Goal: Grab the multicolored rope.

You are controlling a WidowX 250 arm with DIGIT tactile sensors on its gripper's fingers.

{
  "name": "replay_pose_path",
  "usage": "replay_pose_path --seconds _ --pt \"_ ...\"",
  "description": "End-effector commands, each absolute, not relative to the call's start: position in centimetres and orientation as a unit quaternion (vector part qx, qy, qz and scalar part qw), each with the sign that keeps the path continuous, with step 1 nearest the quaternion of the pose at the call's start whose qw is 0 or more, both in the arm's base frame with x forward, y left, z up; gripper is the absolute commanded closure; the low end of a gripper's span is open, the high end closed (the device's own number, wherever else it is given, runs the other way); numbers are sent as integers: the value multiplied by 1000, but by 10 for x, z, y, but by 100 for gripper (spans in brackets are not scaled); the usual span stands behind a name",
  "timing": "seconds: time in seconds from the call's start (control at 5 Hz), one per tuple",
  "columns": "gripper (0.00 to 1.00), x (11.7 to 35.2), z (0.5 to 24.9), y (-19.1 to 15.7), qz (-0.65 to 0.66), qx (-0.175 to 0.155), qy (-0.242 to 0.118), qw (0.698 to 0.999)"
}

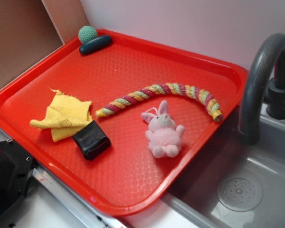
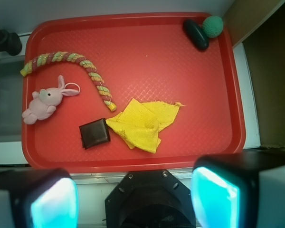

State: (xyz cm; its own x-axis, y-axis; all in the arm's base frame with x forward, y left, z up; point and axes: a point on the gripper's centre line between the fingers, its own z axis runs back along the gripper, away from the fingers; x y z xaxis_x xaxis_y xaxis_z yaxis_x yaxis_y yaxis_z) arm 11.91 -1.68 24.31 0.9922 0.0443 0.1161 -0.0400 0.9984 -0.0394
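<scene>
Pincer (image 2: 133, 197) pads apart, empty, at near edge; long twisted yellow-pink-green cotton rope (image 2: 73, 69) lies far-left on red plastic tray (image 2: 180, 71), well apart.

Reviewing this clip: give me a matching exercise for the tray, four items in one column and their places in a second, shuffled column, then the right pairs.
Items:
1. multicolored rope
2. pink plush bunny
3. yellow cloth
4. green ball

Places:
A. at a corner of the red tray, beside the dark oblong object
B. next to the dark square block
C. curved across the middle of the tray
D. just under the rope's arc, on the sink side

Pairs: 1-C, 2-D, 3-B, 4-A
</scene>
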Motion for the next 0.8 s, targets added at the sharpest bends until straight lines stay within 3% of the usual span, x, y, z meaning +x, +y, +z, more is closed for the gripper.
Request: replay_pose_path --seconds 0.0,0.6 --pt "0 119 243 -17 21 -19 -59 998" --pt "0 196 199 -25 -214 -31 -129 968"
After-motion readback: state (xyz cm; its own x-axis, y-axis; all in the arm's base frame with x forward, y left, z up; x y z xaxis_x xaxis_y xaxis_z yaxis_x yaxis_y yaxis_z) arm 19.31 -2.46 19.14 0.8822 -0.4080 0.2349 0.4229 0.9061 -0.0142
